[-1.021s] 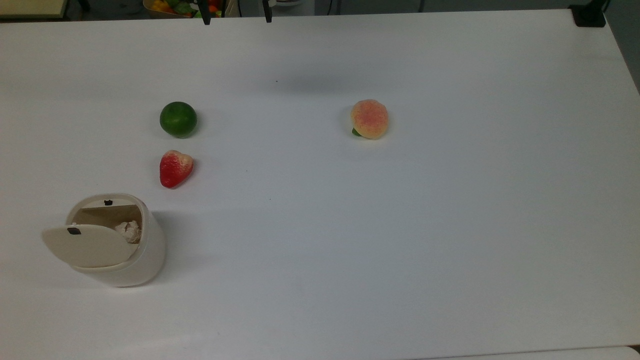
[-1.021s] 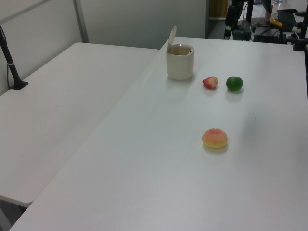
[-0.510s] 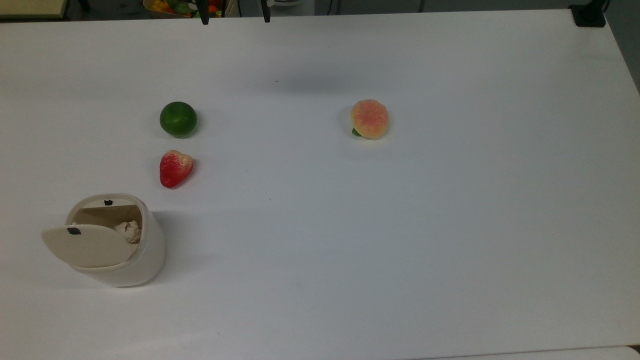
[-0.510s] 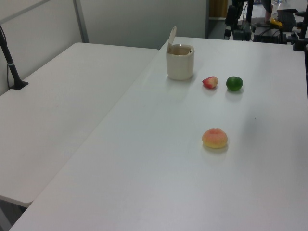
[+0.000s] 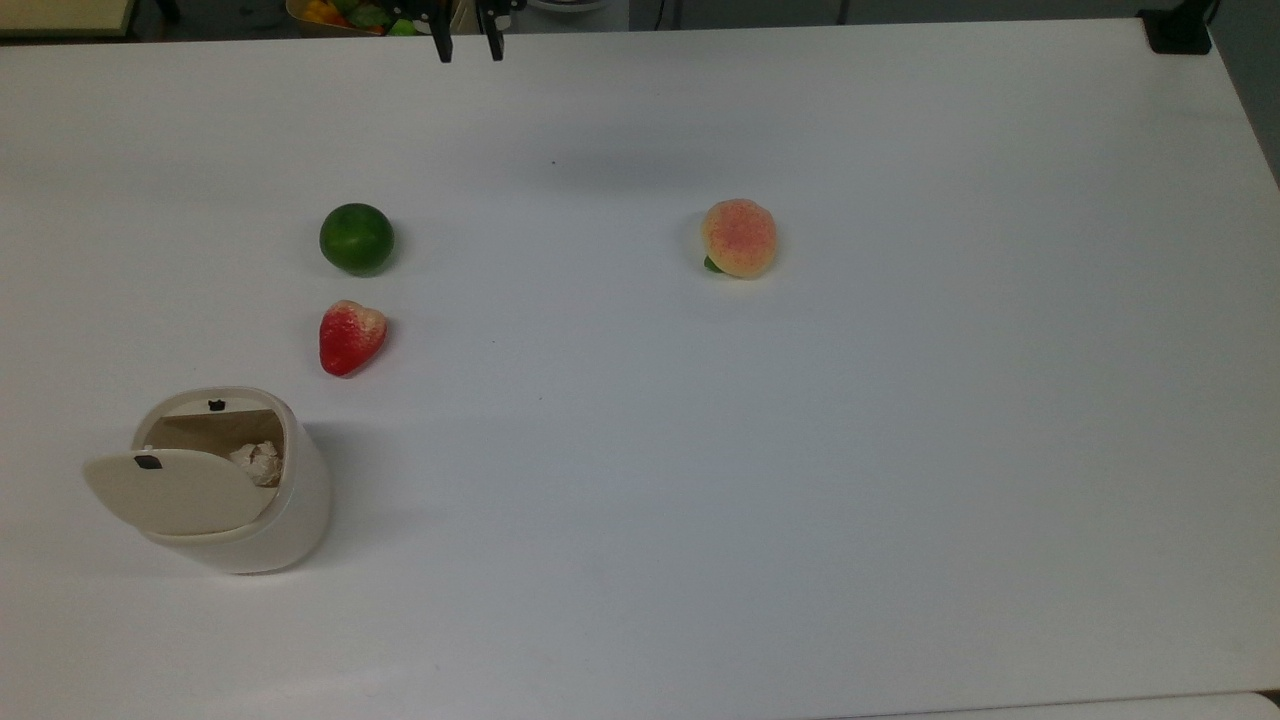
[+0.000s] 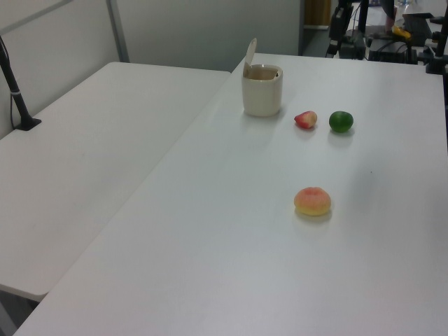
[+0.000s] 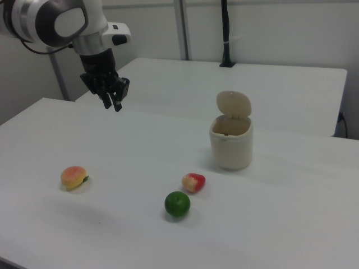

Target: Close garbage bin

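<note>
Pincer (image 7: 111, 101) hangs narrowly parted, holding nothing, far from the garbage bin (image 7: 230, 143), whose lid (image 7: 234, 104) stands upright.

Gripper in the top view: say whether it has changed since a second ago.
Yes. The gripper fingers have drawn closer together near the table's far edge; it is not fully shut.

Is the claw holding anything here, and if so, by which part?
Nothing. The claw hangs in the air, far from the bin, whose lid stands open.
</note>
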You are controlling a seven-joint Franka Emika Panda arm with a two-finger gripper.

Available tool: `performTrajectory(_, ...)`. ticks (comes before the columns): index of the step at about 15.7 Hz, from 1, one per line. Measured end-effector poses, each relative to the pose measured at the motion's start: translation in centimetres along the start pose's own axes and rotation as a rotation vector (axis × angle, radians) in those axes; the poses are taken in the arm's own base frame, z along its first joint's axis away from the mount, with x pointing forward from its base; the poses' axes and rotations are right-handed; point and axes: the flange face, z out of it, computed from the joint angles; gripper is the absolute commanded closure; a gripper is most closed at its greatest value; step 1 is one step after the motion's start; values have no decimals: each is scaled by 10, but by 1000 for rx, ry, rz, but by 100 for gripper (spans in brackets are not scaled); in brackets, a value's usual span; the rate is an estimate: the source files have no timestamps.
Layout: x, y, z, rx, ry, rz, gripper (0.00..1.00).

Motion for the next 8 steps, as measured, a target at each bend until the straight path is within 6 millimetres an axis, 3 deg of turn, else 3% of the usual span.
performTrajectory(8,4,-2,-3,19,39,-4,100)
